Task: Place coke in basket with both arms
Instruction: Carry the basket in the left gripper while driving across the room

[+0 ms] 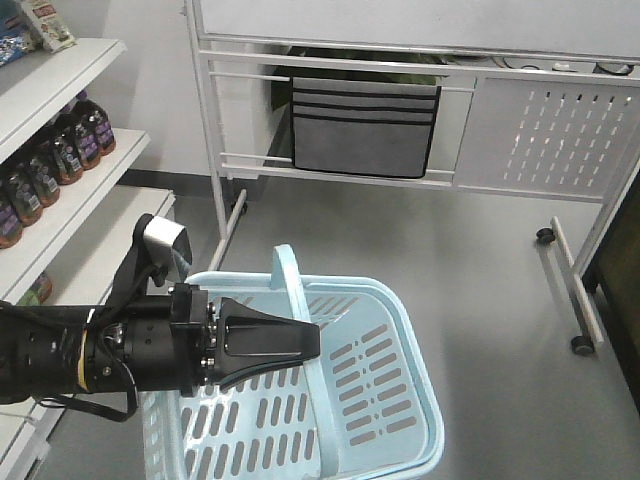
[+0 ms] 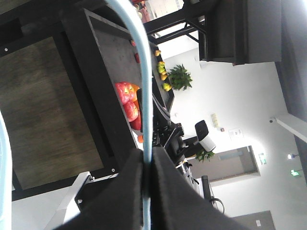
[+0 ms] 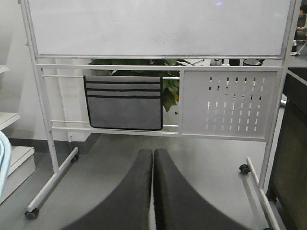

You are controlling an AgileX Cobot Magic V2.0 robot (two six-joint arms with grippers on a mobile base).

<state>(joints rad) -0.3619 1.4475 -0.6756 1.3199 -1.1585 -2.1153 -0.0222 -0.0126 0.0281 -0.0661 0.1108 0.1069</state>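
Observation:
The light-blue basket (image 1: 405,300) hangs low in the front view, empty as far as its inside shows. My left gripper (image 1: 312,342), on a black arm with a silver-grey box on top, is shut on the basket's hoop handle (image 1: 292,272). In the left wrist view the handle (image 2: 140,52) runs down between the shut fingers of the left gripper (image 2: 147,157). My right gripper (image 3: 153,153) is shut and empty, pointing ahead at the whiteboard stand. A sliver of the basket (image 3: 4,158) shows at the left edge of its view. The red coke bottle is out of view.
White shelves at left hold several dark bottles (image 1: 62,155). A wheeled whiteboard stand (image 1: 215,150) with a grey pouch (image 1: 365,125) stands ahead. A dark cabinet (image 1: 615,270) is at right. The left wrist view shows a dark table with red fruit (image 2: 125,98).

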